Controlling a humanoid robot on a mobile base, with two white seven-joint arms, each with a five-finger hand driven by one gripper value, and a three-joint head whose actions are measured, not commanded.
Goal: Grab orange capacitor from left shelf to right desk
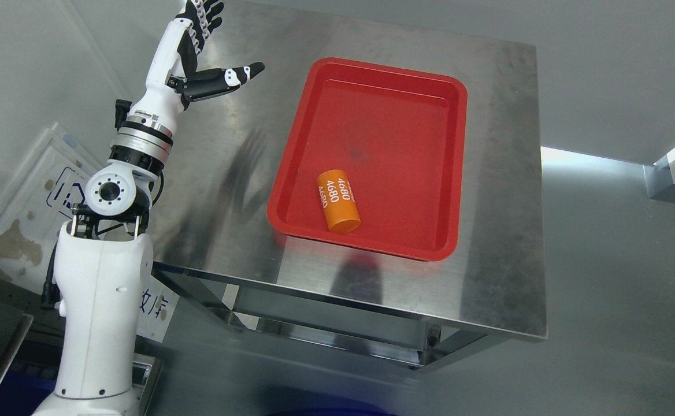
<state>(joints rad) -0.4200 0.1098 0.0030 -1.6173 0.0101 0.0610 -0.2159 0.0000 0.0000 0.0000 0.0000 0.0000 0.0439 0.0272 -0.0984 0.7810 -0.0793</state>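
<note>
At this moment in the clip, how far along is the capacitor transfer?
Looks essentially done: the orange capacitor lies on its side inside the red tray on the steel desk, nothing touching it. In hand: nothing; the left hand is raised over the desk's far left corner, fingers spread and empty. Left: at most pulling that arm back. The shelf and the right arm are out of view.
</note>
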